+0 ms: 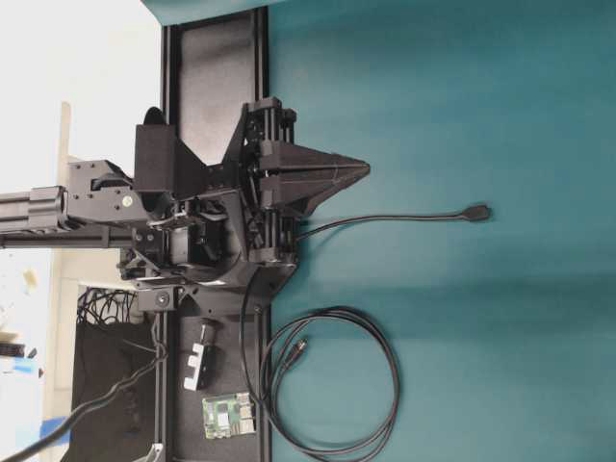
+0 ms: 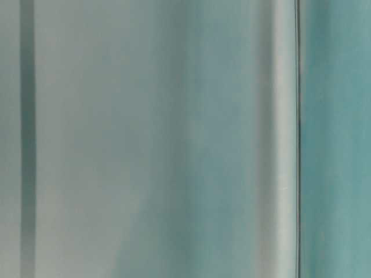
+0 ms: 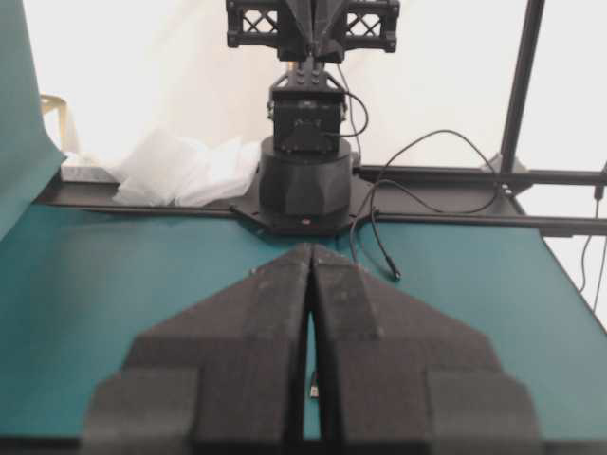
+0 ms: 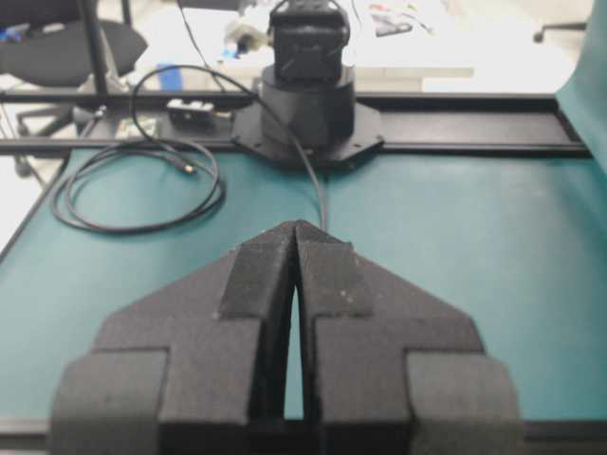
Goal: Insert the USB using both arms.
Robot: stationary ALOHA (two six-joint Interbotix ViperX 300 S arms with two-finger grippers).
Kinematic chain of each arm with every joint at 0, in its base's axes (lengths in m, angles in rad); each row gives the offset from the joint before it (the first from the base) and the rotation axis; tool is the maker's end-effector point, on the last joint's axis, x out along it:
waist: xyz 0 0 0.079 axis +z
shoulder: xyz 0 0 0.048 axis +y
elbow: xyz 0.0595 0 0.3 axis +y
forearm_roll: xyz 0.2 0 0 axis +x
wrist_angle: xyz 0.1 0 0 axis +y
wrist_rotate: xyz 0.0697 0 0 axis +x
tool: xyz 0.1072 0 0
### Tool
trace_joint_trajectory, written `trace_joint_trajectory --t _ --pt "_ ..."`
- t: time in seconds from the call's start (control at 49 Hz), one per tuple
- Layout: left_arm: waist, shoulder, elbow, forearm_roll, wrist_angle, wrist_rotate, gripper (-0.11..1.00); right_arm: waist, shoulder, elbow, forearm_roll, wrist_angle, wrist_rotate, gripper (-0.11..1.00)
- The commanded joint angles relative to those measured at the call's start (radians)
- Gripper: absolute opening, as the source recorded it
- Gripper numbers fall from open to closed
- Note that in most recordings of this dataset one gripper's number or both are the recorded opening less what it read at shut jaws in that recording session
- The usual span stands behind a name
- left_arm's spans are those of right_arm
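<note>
On the teal bench (image 1: 500,115), the USB (image 1: 476,213) lies alone at the end of its long thin cable. It sits to the right of my left hand (image 1: 364,169) in the overhead view and a bit below the tip. Its long side runs left to right, plug end pointing away from the arm. That hand's fingers are pressed together and hold nothing. My right hand (image 4: 296,227) is pressed together too, also with nothing in it. I judge the left hand nearer. Nothing is grabbed yet.
</note>
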Motion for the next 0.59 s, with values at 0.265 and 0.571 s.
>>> trace_joint_trajectory --t 0.265,0.571 --pt "-0.026 0.017 0.023 -0.015 -0.023 -0.003 0.04 0.069 0.011 0.083 -0.012 -0.054 0.117 0.13" --pt "-0.028 0.032 0.026 -0.017 -0.02 -0.003 0.04 0.069 0.011 0.083 -0.014 -0.095 0.183 0.13"
